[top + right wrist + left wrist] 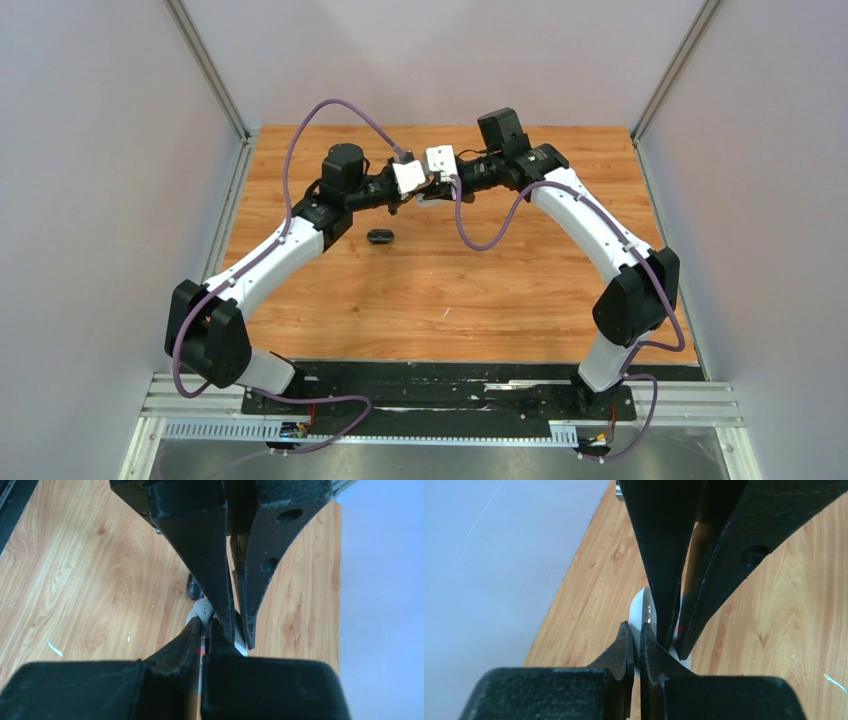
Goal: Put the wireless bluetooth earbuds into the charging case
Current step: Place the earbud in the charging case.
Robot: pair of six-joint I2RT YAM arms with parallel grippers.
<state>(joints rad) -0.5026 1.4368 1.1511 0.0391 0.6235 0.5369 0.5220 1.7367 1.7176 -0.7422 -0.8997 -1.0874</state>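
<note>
The left gripper clenched the white charging case (pixel 640 611) while the right gripper held a white earbud at it; an uneven pull could have dropped it.

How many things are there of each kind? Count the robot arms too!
Robot arms: 2 (left arm, right arm)
Black case: 1, lying on the table
White case: 1, in the left arm's jaws
White earbud: 1, in the right arm's jaws
Total: 5
</note>
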